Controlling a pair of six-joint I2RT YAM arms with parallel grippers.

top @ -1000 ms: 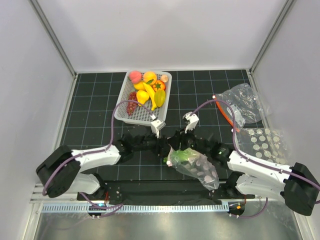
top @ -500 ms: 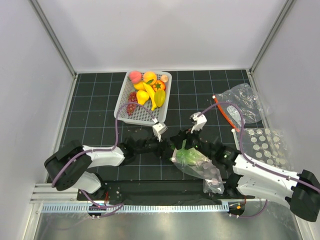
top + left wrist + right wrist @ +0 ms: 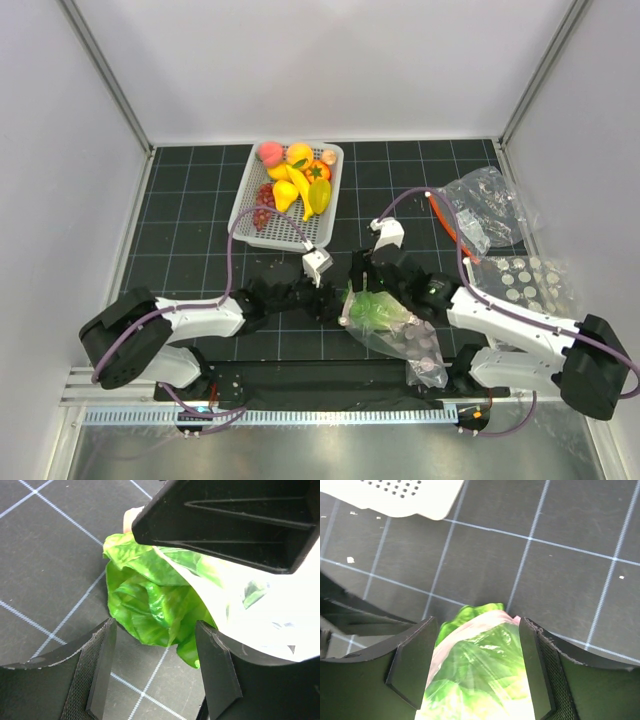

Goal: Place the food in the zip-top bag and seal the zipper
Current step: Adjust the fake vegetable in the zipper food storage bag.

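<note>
Status: cabbage (image 3: 145, 600) sits partly inside the mouth of the dotted bag (image 3: 410, 340), lower centre of the overhead view, both lying on the counter (image 3: 190, 220). The leafy end pokes out on the left and film covers the rest. On the left arm, the left end effector (image 3: 155, 625) is wide open and empty. Its fingers (image 3: 97, 670) straddle the exposed leaf, with bare counter showing beside one of them. On the other arm, the right end effector (image 3: 477, 622) is also spread wide, and the bagged cabbage fills the gap between its fingers (image 3: 540, 670). I can't tell whether it's pinching or just framing it. The rest of the food (image 3: 295, 180) is in the white basket (image 3: 262, 228), upper centre, well apart from the bag. The zipper isn't resolvable in any view. My read: we're seating the first item and the task has barely started. To do it well, pin the upper lip of the film with one side. Have the other side push the cabbage body, not the loose leaf, low along the counter toward the closed end at lower right. Likely risk is the crinkly film sliding instead of taking the item, so anchor the bag first. The two end effectors are almost touching, so move one at a time. Leave the mouth gaping for the next pieces and keep film from folding under the seal strip.
</note>
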